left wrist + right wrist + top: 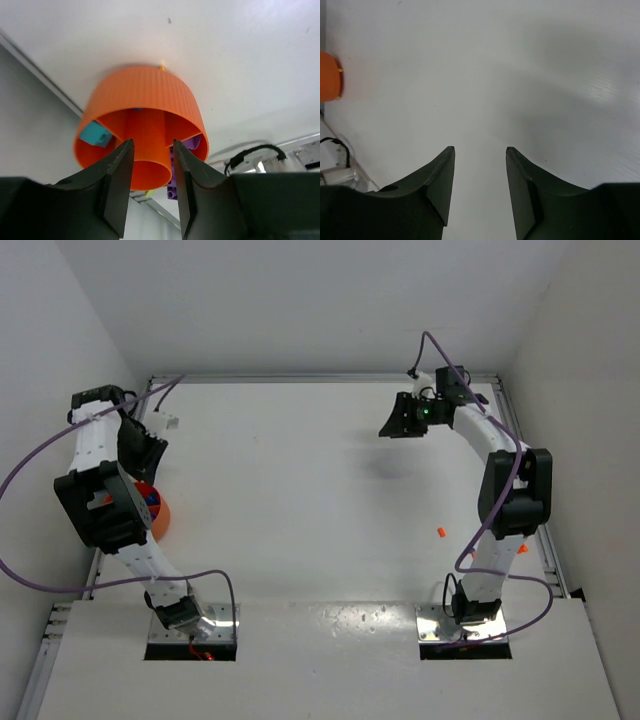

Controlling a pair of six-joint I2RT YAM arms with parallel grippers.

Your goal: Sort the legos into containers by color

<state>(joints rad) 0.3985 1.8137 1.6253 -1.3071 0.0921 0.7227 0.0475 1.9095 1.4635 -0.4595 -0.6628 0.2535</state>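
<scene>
at bench (300, 470) left edge: ribbed orange bowl (145, 95), teal brick (95, 134) and purple brick (186, 145) in separate compartments | orange bricks (439, 532) loose on bench, well apart | left gripper (152, 146) spread over bowl, covering part of inside | right gripper (480, 150) spread above bench | from above, left arm (100, 500) hides most of bowl

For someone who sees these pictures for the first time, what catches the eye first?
The orange bowl fills the left wrist view, with a teal brick and a purple brick in its compartments and the left pincer open in front of it. In the top view, several tiny orange bricks lie on the white table near the right arm. The right pincer hangs open above the table.
</scene>
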